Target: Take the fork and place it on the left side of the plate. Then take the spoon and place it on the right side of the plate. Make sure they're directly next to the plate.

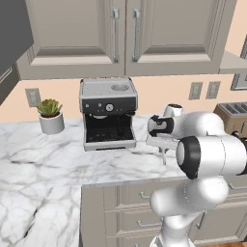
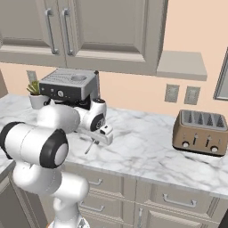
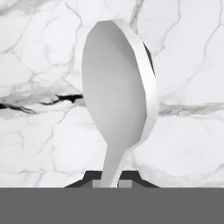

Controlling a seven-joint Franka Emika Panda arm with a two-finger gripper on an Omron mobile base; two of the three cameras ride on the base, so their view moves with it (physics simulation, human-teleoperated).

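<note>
Two dark fingertips show our jaws clamped on the handle of the spoon, its round bowl pointing away from the hand over the marble table. From the right base camera we see the spoon hanging below the gripper, near the table's front edge. The espresso machine stands behind, a potted plant to its left, and the toaster well apart.

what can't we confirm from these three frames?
- Spoon handle: in the hand view it runs down between the claw tips, so the grip point is cut off by the bottom edge.
- Spoon in the left base view: only a thin stick hanging below the claw.
- Spoon in the right base view: only a thin sliver hanging below the claw.
</note>
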